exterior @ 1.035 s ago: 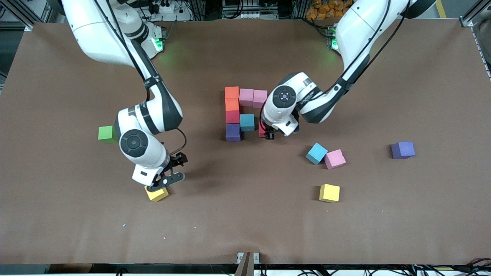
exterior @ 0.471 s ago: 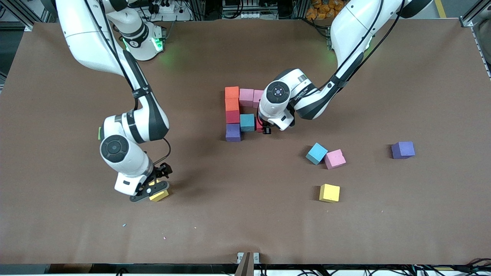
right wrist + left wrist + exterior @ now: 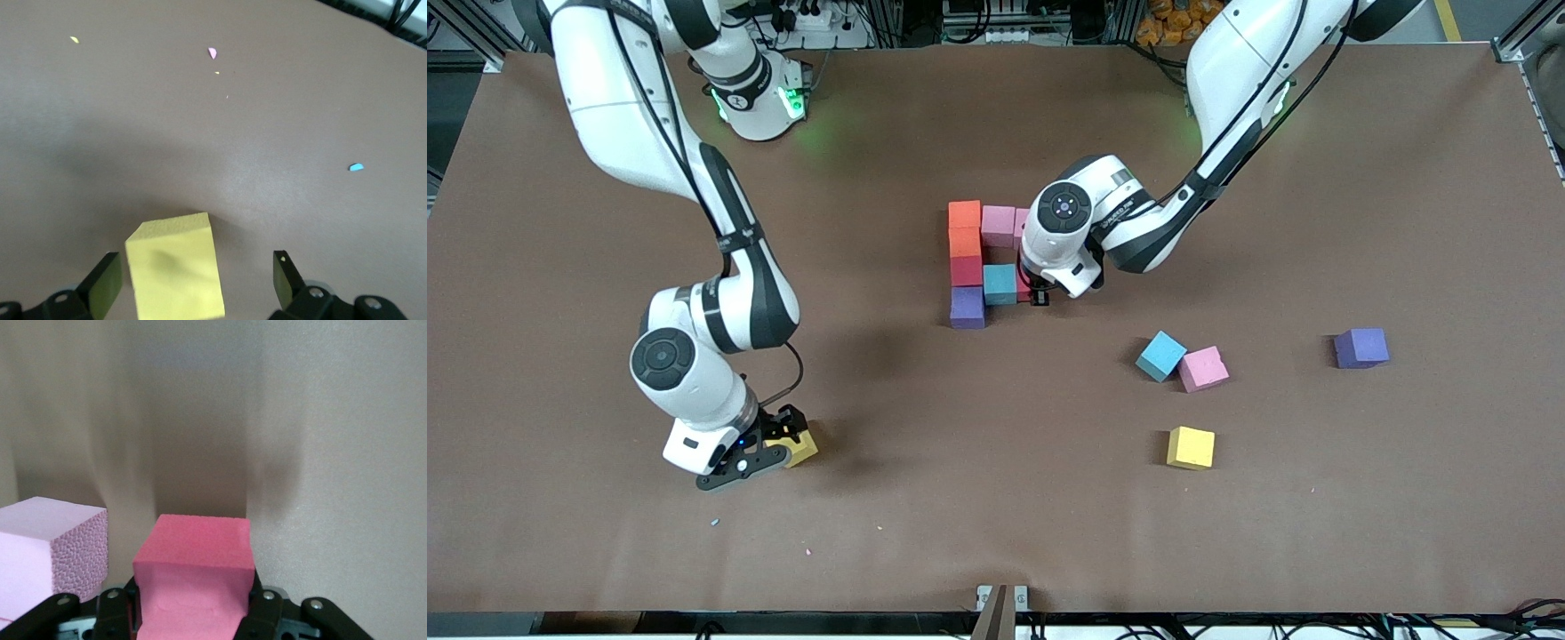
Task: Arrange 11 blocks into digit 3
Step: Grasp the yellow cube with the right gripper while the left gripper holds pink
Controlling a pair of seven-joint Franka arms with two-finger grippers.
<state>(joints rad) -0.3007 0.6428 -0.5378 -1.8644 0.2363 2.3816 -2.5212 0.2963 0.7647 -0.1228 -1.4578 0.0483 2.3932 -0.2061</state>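
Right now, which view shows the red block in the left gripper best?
The left wrist view: the red block fills the foreground, clamped between the left gripper fingers, beside a pink block. The front view shows only a red sliver under the wrist. The right wrist view does not show it.

Brown surface (image 3: pixel 996 498) | mid-table cluster: two orange cubes (image 3: pixel 964 228), red cube (image 3: pixel 966 270), purple cube (image 3: pixel 967 308), light blue cube (image 3: pixel 1000 284), pink cubes (image 3: pixel 998 225) | loose: touching blue cube (image 3: pixel 1160 356) and pink cube (image 3: pixel 1203 368), yellow cube (image 3: pixel 1191 447), second purple cube (image 3: pixel 1361 347), second yellow cube (image 3: pixel 175 268)
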